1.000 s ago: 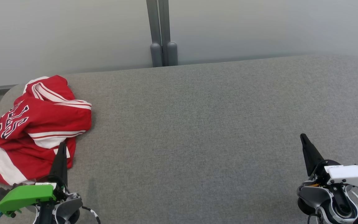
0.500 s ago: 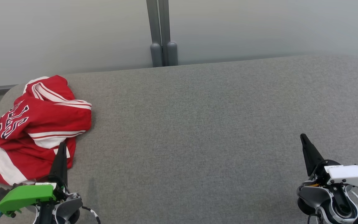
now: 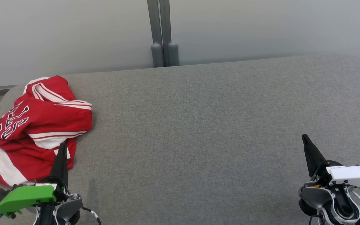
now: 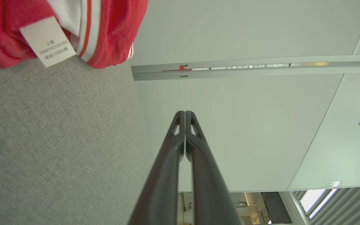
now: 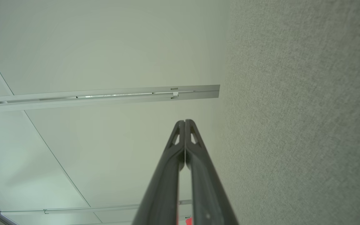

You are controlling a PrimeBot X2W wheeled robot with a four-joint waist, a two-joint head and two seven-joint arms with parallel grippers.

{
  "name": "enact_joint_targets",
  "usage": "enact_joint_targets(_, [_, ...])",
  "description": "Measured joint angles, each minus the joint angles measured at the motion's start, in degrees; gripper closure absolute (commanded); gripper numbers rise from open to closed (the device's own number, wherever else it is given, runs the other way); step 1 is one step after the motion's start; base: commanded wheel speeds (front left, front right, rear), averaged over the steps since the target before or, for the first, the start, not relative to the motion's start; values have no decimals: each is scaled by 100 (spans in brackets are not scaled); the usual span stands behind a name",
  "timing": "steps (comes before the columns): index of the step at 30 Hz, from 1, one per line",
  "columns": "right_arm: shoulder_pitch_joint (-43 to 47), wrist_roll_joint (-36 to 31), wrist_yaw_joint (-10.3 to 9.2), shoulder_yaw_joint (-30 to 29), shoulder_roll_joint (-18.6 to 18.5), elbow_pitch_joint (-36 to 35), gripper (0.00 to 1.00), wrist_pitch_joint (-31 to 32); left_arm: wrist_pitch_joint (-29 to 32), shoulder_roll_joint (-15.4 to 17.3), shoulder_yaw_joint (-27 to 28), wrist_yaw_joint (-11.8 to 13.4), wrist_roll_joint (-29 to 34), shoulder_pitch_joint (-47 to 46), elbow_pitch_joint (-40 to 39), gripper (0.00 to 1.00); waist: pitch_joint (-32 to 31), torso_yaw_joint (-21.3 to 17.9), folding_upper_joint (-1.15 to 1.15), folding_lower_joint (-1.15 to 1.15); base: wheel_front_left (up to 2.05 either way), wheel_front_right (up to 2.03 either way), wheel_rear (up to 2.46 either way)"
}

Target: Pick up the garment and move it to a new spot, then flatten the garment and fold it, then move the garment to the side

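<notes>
fingers (image 4: 167, 175) first: both pairs are pressed together tip to tip with nothing between them, so neither one is gripping anything. left gripper (image 3: 62, 147) sits at the lower left of the head view with a green cover behind it, pointing up the frame. from that angle its dark tip overlaps the near edge of the garment (image 3: 36, 125). in the left wrist view though, the red cloth is off to one side of the tips and not touching them. right gripper (image 3: 305, 138) is way over at the lower right with a white cover, above bare grey cushion (image 3: 198, 125), well apart from the garment.

the garment itself is a red jersey with white stripes and dark lettering, lying crumpled in a heap at the far left end of the cushion. it's totally unfolded, with layers bunched over each other. the left wrist view catches a white care label (image 4: 47, 42) sticking out of the red fabric over the grey surface. behind the cushion is a pale wall with a grey post (image 3: 162, 31) in the middle.
</notes>
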Motion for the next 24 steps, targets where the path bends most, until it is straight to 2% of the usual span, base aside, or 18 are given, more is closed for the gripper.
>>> enact_joint_targets(24, [0, 0, -1, 0, 0, 0, 100, 0, 0, 0, 0, 0, 0, 0, 0, 100, 0, 0, 0, 0, 0, 0, 0])
